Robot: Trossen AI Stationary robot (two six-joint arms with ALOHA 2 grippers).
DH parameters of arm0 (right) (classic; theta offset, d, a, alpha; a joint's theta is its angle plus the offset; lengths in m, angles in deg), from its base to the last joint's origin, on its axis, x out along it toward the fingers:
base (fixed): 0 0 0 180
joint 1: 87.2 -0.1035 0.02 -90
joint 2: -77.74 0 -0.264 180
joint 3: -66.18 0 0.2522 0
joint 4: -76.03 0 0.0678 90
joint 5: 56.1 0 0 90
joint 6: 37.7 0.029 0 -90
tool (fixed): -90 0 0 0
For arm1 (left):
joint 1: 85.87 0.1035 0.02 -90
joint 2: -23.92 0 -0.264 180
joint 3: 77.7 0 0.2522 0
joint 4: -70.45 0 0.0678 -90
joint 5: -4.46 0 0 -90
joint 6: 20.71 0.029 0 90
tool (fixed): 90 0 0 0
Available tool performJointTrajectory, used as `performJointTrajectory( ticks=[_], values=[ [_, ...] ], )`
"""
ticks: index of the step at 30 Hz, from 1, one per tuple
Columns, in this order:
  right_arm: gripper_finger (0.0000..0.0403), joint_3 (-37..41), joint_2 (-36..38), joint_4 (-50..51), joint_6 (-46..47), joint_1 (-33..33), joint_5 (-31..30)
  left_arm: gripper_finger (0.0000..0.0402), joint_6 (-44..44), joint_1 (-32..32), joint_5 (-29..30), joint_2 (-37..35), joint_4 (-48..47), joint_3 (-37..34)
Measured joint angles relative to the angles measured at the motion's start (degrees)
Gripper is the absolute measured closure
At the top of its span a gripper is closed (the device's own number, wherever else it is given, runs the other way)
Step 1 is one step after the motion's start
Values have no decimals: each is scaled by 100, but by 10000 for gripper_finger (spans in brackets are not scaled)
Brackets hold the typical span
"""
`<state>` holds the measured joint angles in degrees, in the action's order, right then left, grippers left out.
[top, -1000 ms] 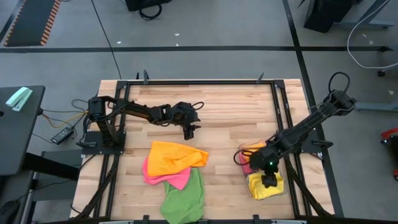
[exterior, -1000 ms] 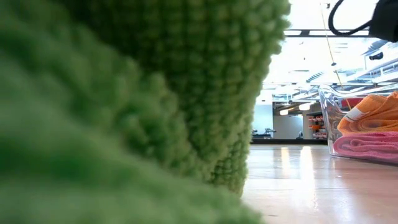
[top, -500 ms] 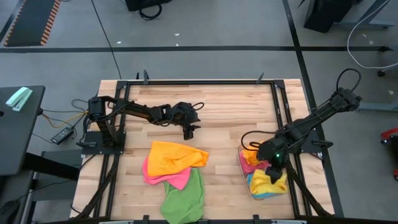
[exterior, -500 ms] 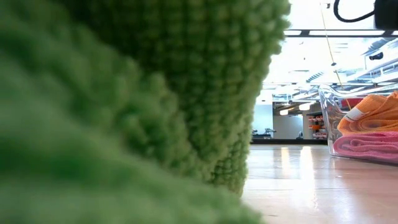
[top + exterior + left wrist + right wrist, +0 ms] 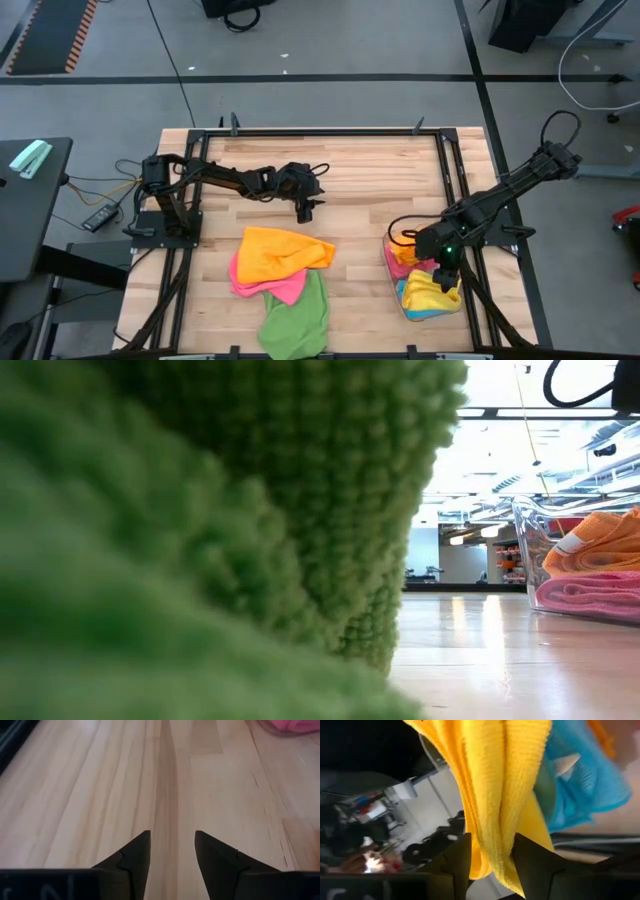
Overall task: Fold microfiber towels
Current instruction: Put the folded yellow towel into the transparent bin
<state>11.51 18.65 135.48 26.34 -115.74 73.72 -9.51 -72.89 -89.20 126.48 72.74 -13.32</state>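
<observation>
My right gripper hangs over the clear bin at the near right, shut on a yellow towel. A blue towel lies under the yellow one. Orange and pink towels also sit in the bin. At the table's middle lies a pile: an orange towel on a pink one and a green one, which reaches the near edge. My left gripper stands open over bare wood, beyond the pile's far side. My right gripper pinches a gathered fold of the yellow towel between its two fingers, in several layers. The fingers slant down from the table's far side. The pinched part is raised; the rest of the towel trails down onto the blue towel in the bin.
Black frame rails run along the table's edges. The green towel fills most of the low view. Bare wood lies between the pile and the far rail.
My right gripper has risen and gone toward the far edge with the yellow towel. The towel, which lay spread over the bin, is now drawn up into a bunch, and the blue towel under it shows.
</observation>
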Motion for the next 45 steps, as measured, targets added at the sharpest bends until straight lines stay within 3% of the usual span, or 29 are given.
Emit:
performJointTrajectory(
  ticks=[7,13,19,25,30,40,45],
  values=[
    [271,0,-125,-269,-941,0,-1487,241,3,3,0,0,-10,93],
    [256,0,-297,-428,-1024,-2,-1747,242,14,7,54,0,-92,93],
    [196,0,-382,-409,-911,31,-1849,250,15,8,270,0,-98,93],
    [132,4,-380,-444,-946,373,-1789,258,0,7,279,0,-94,93],
    [116,4,-414,-666,-1221,467,-1444,263,-2,7,278,0,-98,93],
    [133,7,-1299,-537,-1948,404,-755,266,2,7,398,0,-96,93],
    [186,7,-1545,-527,-2283,404,-631,273,-2,-2,404,0,-164,93]
  ],
)
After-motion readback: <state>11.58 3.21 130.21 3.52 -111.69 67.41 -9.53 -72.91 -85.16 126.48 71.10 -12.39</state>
